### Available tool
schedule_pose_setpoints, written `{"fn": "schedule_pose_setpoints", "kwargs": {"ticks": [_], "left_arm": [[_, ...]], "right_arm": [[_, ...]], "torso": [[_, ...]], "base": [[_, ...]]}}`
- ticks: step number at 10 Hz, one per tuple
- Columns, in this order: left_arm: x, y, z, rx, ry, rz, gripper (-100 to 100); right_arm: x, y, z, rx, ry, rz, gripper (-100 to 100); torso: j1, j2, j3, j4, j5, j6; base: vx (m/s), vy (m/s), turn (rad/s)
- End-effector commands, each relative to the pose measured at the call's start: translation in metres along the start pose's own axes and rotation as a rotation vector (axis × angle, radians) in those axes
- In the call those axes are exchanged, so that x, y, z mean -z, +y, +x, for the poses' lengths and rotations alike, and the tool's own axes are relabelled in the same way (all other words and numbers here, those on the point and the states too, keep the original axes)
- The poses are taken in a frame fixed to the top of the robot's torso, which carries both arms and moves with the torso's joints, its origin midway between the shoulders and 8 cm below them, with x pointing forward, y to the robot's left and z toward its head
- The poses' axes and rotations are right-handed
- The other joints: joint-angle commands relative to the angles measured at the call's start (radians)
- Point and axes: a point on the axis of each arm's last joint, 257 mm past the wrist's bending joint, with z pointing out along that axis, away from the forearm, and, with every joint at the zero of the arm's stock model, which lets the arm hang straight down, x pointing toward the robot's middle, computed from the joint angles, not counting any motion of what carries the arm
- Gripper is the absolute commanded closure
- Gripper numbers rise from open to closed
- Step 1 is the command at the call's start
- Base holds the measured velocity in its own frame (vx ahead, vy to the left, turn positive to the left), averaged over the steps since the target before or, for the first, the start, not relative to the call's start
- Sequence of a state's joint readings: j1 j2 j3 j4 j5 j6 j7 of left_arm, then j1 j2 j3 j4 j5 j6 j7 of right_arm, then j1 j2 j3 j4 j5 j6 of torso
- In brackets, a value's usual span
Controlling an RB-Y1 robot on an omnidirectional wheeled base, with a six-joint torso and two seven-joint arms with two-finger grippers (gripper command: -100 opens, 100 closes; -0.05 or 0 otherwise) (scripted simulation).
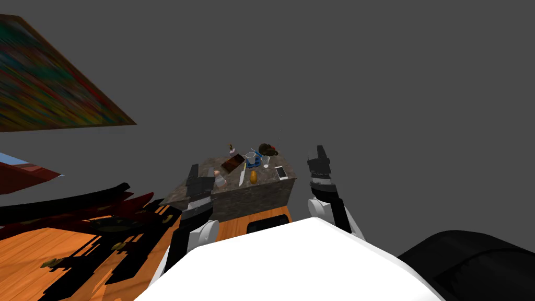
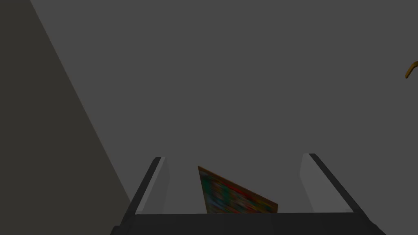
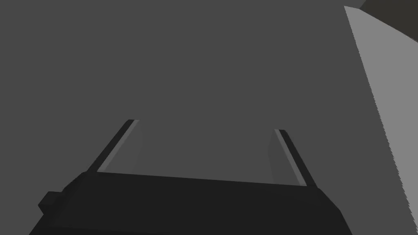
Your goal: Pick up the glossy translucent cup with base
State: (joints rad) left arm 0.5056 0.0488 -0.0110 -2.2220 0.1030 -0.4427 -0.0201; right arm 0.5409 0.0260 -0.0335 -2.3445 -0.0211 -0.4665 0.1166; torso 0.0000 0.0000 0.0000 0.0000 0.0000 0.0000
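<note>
Left gripper (image 2: pixel 236 156): near left, over a corner of the table (image 1: pixel 256 196); fingers spread wide, empty.
Right gripper (image 3: pixel 206 125): near right, off the table's right side; fingers spread wide, empty.
Table: speckled top, between them.
Cup (image 1: pixel 265 160): translucent, far part of table, beside a blue item (image 1: pixel 254 163).

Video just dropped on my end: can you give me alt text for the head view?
A stone-topped counter ahead holds a translucent cup beside a blue item, a knife and a phone. The left gripper and right gripper hover either side, fingers open.
</note>
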Motion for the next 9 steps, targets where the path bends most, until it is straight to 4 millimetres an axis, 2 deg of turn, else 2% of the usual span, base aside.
{"fn": "schedule_pose_setpoints", "kwargs": {"ticks": [1,5,9], "left_arm": [[0.0,0.0,0.0,0.0,0.0,0.0,0],[0.0,0.0,0.0,0.0,0.0,0.0,0],[0.0,0.0,0.0,0.0,0.0,0.0,0]], "right_arm": [[0.002,-0.003,0.006,0.017,0.034,0.004,-100],[0.017,-0.024,0.028,0.089,0.161,0.045,-100],[0.053,-0.068,0.049,0.187,0.318,0.131,-100]], "torso": [[0.0,0.0,0.0,0.0,0.0,0.0],[0.004,0.005,0.003,0.001,0.001,0.0],[0.007,0.011,0.006,0.002,0.002,0.0]], "base": [[-0.02,0.015,0.007],[-0.076,0.059,0.012],[-0.151,0.105,0.031]]}}
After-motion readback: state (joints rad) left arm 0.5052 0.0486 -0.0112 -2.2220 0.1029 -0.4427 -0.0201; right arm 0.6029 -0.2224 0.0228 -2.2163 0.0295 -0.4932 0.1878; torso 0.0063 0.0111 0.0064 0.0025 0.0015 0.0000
